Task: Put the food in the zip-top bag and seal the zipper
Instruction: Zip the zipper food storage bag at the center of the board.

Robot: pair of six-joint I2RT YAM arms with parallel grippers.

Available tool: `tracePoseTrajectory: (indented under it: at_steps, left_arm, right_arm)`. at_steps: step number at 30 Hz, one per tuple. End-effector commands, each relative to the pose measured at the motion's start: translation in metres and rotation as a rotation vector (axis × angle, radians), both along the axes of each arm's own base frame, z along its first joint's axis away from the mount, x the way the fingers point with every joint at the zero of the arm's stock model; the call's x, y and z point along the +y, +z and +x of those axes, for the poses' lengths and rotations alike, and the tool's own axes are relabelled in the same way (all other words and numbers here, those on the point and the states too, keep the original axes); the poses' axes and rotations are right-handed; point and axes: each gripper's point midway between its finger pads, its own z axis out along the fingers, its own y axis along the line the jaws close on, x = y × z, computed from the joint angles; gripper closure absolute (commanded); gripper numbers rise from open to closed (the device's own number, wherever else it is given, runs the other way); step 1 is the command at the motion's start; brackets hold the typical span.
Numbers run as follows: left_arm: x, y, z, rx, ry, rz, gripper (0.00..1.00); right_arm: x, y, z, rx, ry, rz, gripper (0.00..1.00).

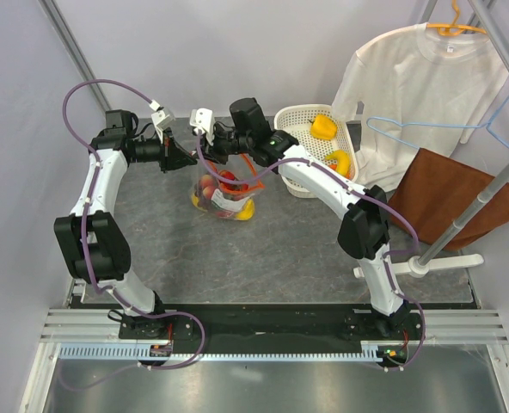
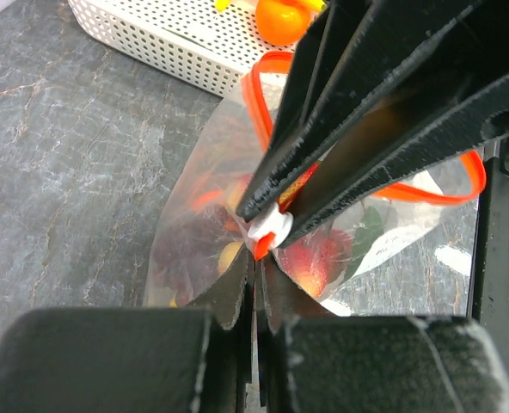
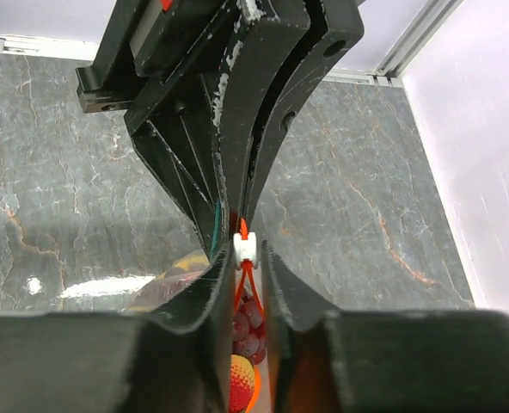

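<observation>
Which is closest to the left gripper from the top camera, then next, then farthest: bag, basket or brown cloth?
1. zip-top bag, right at the tips of the left gripper.
2. white basket, back of the table, to the right.
3. brown cloth, far right side.

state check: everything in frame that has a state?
zip-top bag: held upright by its top, food inside.
zipper: mouth gaping, unsealed.
left claw: shut on zipper end.
right claw: narrow around white slider, grip unclear.
basket: upright, fruit inside.
</observation>
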Motion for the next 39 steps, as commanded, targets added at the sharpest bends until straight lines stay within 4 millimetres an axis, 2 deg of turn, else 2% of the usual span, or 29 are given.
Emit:
tracePoseTrajectory:
  at_steps: [1, 4, 6, 11, 15, 23, 31, 32, 33, 35, 37, 39]
  left_arm:
    - [-0.004, 0.029, -0.005, -0.098, -0.031, -0.011, 0.98]
    - [-0.001, 0.029, -0.003, -0.084, -0.017, -0.012, 0.98]
    - [0.002, 0.032, -0.001, -0.076, -0.005, -0.019, 0.98]
    - [0.012, 0.037, 0.003, -0.076, 0.021, -0.029, 0.98]
    - [0.018, 0.041, 0.006, -0.083, 0.038, -0.031, 0.98]
    - [0.024, 0.042, 0.009, -0.088, 0.056, -0.027, 0.98]
    - [0.02, 0.051, 0.003, -0.145, 0.008, -0.048, 0.98]
    - [0.017, 0.052, -0.001, -0.161, -0.008, -0.051, 0.78]
    - [0.014, 0.054, -0.004, -0.205, -0.024, -0.032, 0.65]
    - [0.006, 0.052, -0.009, -0.251, -0.052, -0.002, 0.5]
    - [0.002, 0.047, -0.01, -0.3, -0.07, 0.042, 0.46]
    - [0.001, 0.046, -0.008, -0.314, -0.078, 0.053, 0.44]
  right_arm:
    - [0.002, 0.008, -0.001, -0.033, 0.009, 0.013, 0.84]
    - [0.0, 0.008, -0.001, -0.037, 0.007, 0.006, 0.96]
    - [-0.004, 0.006, 0.0, -0.039, -0.008, -0.008, 1.0]
    - [-0.02, 0.006, -0.002, -0.037, -0.025, -0.035, 1.0]
    - [-0.037, -0.002, 0.003, -0.005, -0.05, -0.064, 1.0]
    - [-0.065, 0.002, 0.009, 0.02, -0.084, -0.083, 1.0]
    - [-0.065, 0.007, 0.005, 0.023, -0.064, -0.071, 1.0]
    - [-0.064, 0.01, 0.005, 0.022, -0.061, -0.061, 1.0]
    - [-0.062, 0.011, 0.004, 0.03, -0.054, -0.051, 1.0]
    - [-0.056, 0.016, 0.004, 0.024, -0.039, -0.031, 1.0]
    - [-0.048, 0.027, 0.002, 0.014, -0.022, -0.004, 1.0]
    - [-0.041, 0.028, 0.001, 0.018, -0.001, 0.009, 1.0]
